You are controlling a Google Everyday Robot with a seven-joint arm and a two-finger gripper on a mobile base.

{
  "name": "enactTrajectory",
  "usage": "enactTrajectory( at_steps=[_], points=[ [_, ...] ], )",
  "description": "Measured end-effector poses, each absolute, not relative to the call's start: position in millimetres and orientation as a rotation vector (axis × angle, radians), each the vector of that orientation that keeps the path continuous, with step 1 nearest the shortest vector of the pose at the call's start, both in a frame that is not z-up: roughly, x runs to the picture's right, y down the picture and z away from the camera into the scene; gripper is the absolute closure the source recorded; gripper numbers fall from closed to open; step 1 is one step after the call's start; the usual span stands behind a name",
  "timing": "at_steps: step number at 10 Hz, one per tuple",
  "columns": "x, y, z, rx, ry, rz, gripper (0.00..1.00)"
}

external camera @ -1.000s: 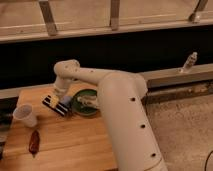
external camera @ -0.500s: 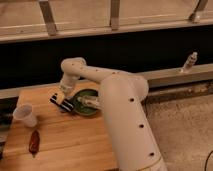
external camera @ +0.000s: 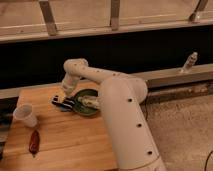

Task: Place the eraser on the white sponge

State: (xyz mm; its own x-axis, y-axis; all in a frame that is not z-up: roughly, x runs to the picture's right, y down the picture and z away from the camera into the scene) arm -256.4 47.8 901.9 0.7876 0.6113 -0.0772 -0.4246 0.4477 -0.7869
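Eraser carried to the bowl's left rim, not yet on the sponge.

The white arm reaches down over the wooden table [external camera: 70, 145], and its gripper [external camera: 64, 102] sits low at the left edge of the round green bowl [external camera: 86, 111], apparently clamped on the small eraser. The pale, whitish elongated sponge [external camera: 89, 101] lies in the bowl, just right of the eraser and apart from it. As I judge it, the pickup and most of the carry are done; the last little bit and the release remain. A translucent white cup [external camera: 25, 115] and a dark red elongated object [external camera: 33, 142] stand well apart on the left.
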Motion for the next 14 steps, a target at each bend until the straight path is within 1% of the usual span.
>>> enactTrajectory(
  at_steps=[2, 3, 4, 5, 6, 8, 10, 11, 12, 13, 14],
  points=[
    [-253.8, 28.2, 899.2, -0.871, -0.24, 0.656, 1.0],
    [-255.1, 27.4, 898.5, -0.869, -0.241, 0.654, 1.0],
    [-256.4, 27.8, 898.2, -0.87, -0.242, 0.652, 0.98],
    [-256.5, 27.8, 898.2, -0.87, -0.242, 0.652, 0.93],
    [-256.1, 27.6, 898.2, -0.869, -0.242, 0.652, 0.82],
    [-256.3, 27.9, 898.3, -0.869, -0.241, 0.652, 0.64],
    [-256.3, 28.1, 898.4, -0.87, -0.241, 0.651, 0.41],
    [-256.4, 28.1, 898.3, -0.87, -0.241, 0.651, 0.33],
    [-256.4, 28.1, 898.3, -0.87, -0.241, 0.651, 0.23],
    [-256.5, 28.2, 898.4, -0.87, -0.241, 0.651, 0.2],
    [-256.5, 28.2, 898.3, -0.87, -0.241, 0.651, 0.2]
  ],
)
